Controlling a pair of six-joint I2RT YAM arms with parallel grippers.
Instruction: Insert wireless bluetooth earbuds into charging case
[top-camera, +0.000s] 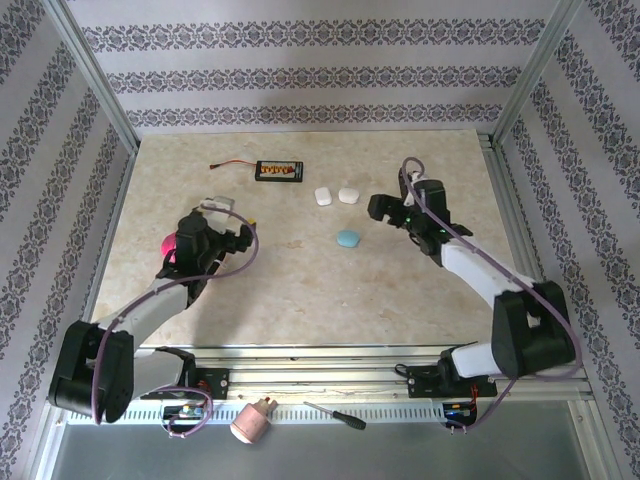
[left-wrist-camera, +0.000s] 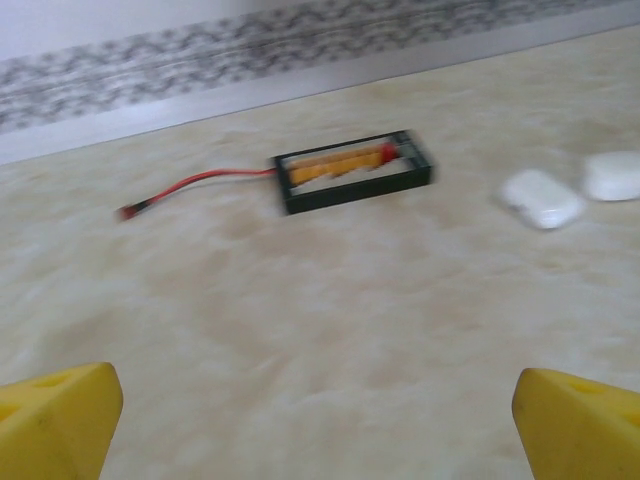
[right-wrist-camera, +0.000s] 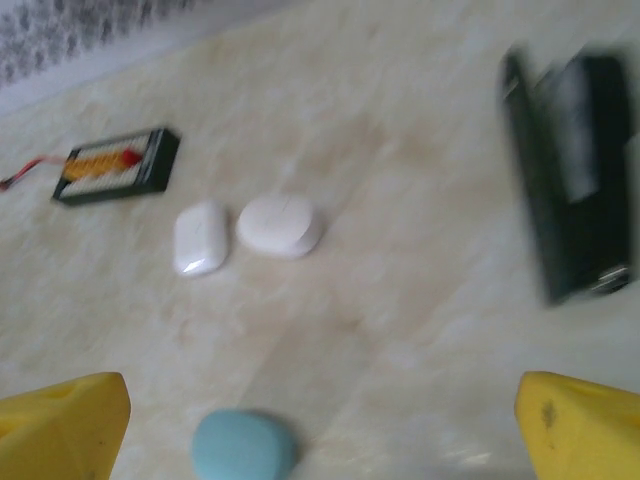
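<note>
Right gripper (right-wrist-camera: 320, 430) spread wide, empty, pale blue pebble-shaped plastic case (right-wrist-camera: 243, 445) just ahead, nearer its left finger, two white pebble-shaped cases (right-wrist-camera: 279, 225) farther ahead, left gripper (left-wrist-camera: 320, 420) spread wide, empty.

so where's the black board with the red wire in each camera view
Top external: black board at the far centre of the table, wire trailing left.
Left wrist: upper centre.
Right wrist: upper left.
Shared landmark: two white cases, right of the board in every view.
</note>
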